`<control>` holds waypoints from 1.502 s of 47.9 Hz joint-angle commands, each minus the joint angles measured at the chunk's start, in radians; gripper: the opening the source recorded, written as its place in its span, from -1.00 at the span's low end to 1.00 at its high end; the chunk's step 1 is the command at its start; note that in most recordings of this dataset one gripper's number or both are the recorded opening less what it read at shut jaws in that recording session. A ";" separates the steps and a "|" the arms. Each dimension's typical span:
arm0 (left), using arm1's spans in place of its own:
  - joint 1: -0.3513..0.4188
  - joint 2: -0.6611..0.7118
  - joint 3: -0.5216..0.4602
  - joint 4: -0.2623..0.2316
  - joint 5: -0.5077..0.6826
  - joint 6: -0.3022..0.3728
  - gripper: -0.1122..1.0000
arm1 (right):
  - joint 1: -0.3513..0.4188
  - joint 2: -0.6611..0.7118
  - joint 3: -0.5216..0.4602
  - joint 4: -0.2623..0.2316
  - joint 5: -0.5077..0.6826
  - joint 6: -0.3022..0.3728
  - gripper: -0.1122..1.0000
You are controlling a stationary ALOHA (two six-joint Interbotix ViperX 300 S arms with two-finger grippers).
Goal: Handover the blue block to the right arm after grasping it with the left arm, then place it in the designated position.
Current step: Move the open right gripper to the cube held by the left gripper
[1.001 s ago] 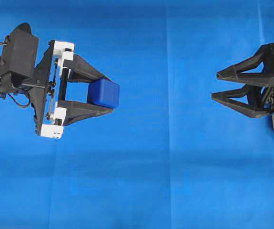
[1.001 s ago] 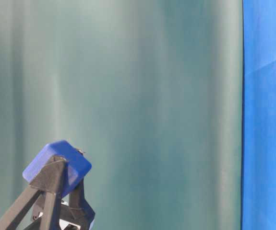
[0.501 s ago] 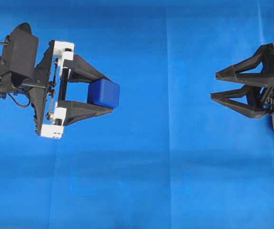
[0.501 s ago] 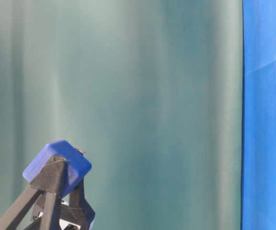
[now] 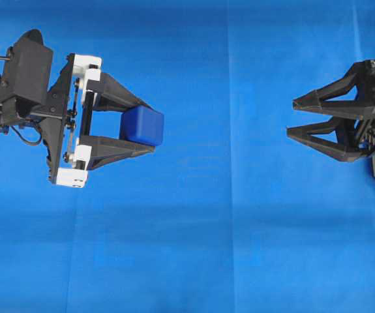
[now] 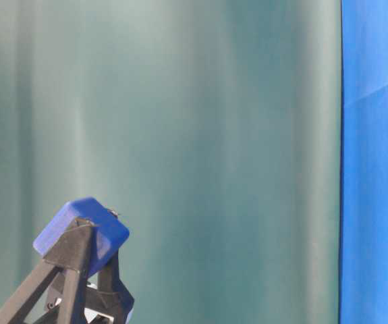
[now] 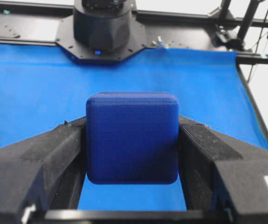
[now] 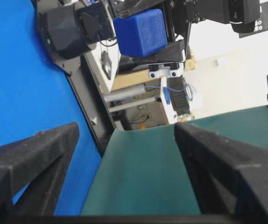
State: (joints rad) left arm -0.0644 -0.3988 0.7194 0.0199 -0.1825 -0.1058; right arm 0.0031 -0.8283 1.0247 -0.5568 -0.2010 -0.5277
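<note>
Left gripper (image 5: 149, 127) level, clamped on blue block (image 5: 142, 126), facing wide-open right gripper (image 5: 290, 119) well apart.

Bright, even light; sharp overhead, soft close-ups

From overhead the blue table cover (image 5: 226, 228) is evenly lit, with faint darker bands along its fold creases and a dimmer patch near the left edge; no hard shadows fall beneath either tool. The blue block (image 5: 142, 126) shows a soft sheen on its upper face. At table level the green backdrop (image 6: 200, 148) carries pale vertical streaks of light. In the left wrist view the block's print texture is crisp, while the near fingers (image 7: 36, 168) blur slightly. In the right wrist view the near fingers (image 8: 217, 158) are out of focus, and the room beyond is pale but clearly visible.
</note>
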 commanded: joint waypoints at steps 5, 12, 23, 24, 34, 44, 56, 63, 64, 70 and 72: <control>0.005 -0.017 -0.015 0.000 -0.005 0.000 0.08 | 0.002 0.021 -0.035 0.000 -0.009 0.002 0.95; 0.005 -0.017 -0.015 0.000 -0.005 0.000 0.08 | 0.002 0.077 -0.064 0.000 -0.008 0.002 0.95; 0.005 -0.017 -0.015 0.000 -0.005 -0.002 0.08 | 0.002 0.201 -0.158 0.000 -0.009 0.002 0.95; 0.005 -0.017 -0.015 0.000 -0.005 0.000 0.08 | 0.002 0.212 -0.170 0.000 -0.009 0.002 0.95; 0.005 -0.015 -0.015 0.000 -0.005 -0.002 0.08 | 0.002 0.330 -0.276 -0.003 -0.032 0.000 0.95; 0.005 -0.015 -0.015 -0.002 -0.005 -0.002 0.08 | 0.002 0.454 -0.390 -0.006 -0.055 0.000 0.95; 0.005 -0.015 -0.015 -0.002 -0.005 -0.003 0.08 | 0.002 0.597 -0.523 -0.006 -0.052 -0.002 0.95; 0.005 -0.015 -0.015 -0.002 -0.005 -0.003 0.08 | 0.008 0.649 -0.580 -0.006 -0.043 -0.002 0.95; 0.005 -0.015 -0.017 -0.002 -0.005 -0.003 0.08 | 0.009 0.655 -0.588 -0.006 -0.041 -0.002 0.95; 0.005 -0.015 -0.015 -0.002 -0.005 -0.003 0.08 | 0.017 0.686 -0.621 -0.006 -0.041 -0.002 0.95; 0.005 -0.015 -0.017 -0.002 -0.005 -0.003 0.08 | 0.018 0.690 -0.626 -0.006 -0.038 -0.003 0.95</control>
State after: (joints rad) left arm -0.0629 -0.4019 0.7194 0.0199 -0.1810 -0.1074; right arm 0.0169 -0.1335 0.4387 -0.5630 -0.2378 -0.5338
